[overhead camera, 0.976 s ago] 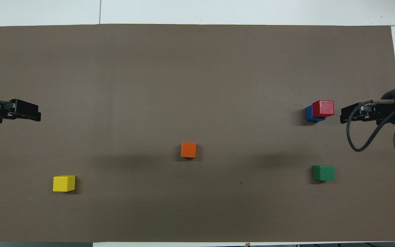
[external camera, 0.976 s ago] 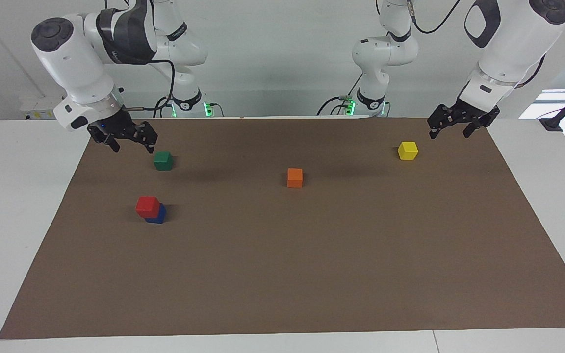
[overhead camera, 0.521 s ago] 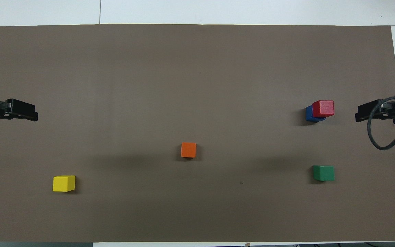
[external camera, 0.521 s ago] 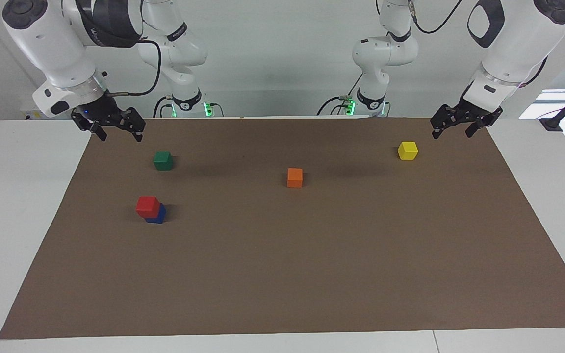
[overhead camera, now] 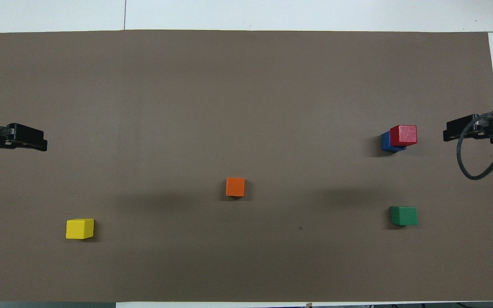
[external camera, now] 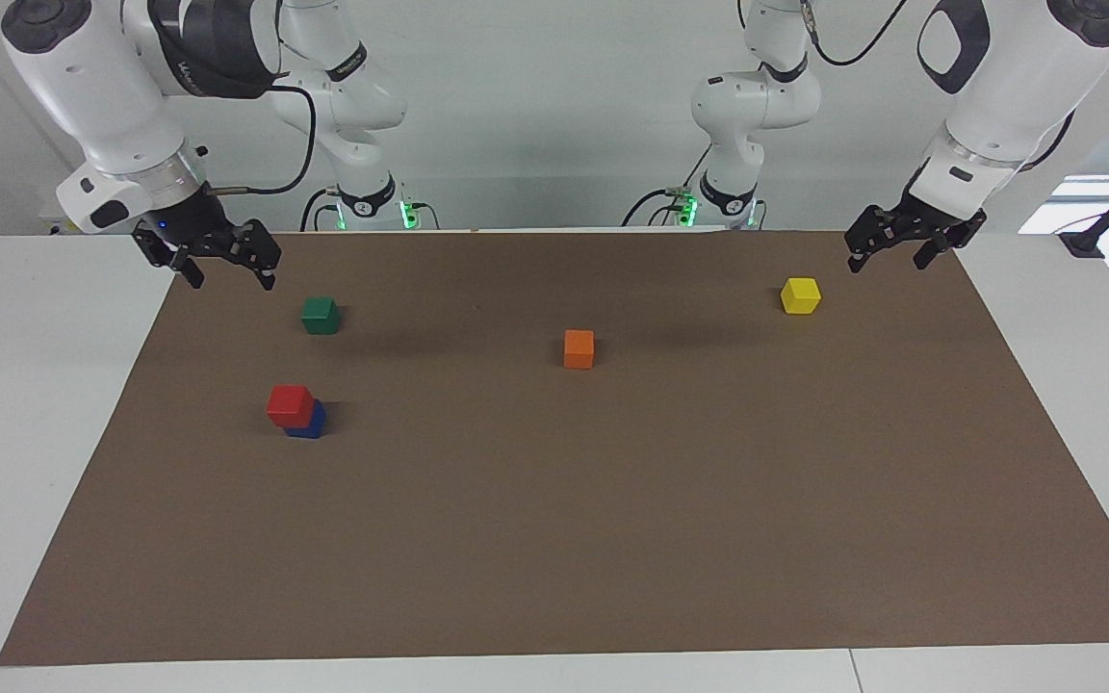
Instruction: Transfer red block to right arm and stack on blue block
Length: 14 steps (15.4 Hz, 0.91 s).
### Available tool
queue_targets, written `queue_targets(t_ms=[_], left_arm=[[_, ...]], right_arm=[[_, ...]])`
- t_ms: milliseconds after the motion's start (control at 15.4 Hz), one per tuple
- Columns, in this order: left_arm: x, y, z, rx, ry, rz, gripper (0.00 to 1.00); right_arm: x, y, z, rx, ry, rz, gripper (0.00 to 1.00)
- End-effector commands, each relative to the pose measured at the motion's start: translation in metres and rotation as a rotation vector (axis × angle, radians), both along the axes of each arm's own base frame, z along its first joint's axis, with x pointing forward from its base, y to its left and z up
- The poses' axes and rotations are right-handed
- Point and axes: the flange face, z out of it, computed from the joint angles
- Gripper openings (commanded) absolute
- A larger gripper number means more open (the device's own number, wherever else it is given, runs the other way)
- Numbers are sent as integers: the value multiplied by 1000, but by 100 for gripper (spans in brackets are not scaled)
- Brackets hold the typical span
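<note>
Facing view, stack: red block (external camera: 289,405) sits on the blue block (external camera: 310,422), at the right arm's end of the table (external camera: 554,539), farther from the robots than the green cube (external camera: 321,315).
Facing view, seating: the red block overhangs the blue one toward the right arm's end, so only part of its base looks supported.
Facing view, right pincer (external camera: 221,270): released, holding nothing, raised over the mat's corner near the green cube.
Facing view, left pincer (external camera: 887,255): released and empty, raised over the mat's edge beside the yellow cube (external camera: 800,295); this arm waits.
Facing view, others: orange cube (external camera: 579,348) stands mid-table, well apart from the stack.
Overhead view, stack: red block (overhead camera: 403,135) covers most of the blue block (overhead camera: 385,141), which shows as a strip on the side toward the table's middle.
Overhead view, axis: a cube has no long axis; the red block's faces run nearly square to the mat's edges, top face up.
Overhead view, pincers: right pincer (overhead camera: 462,130) is beside the stack and clear of it; left pincer (overhead camera: 26,139) is at the mat's other end.
Risk: I judge the stacking done, but the offset seat is the weak point; a knock or table shake could tip the red block off toward the right arm's end.
</note>
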Motion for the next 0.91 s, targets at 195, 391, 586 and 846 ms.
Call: queue_targets(t_ms=[195,391,586,846], left_arm=[[-7,2,3,14,6,-10,100],[-7,2,3,14,6,-10,100],[-7,2,3,14,6,-10,100],[-7,2,3,14,6,-10,100]], right_arm=[[3,-7,8,-2,-9,10,100],[2,-8,21,0,9,10,100],[8,-8,19,-1,17,10,100],[7,-9,18,-1,19,7,100]])
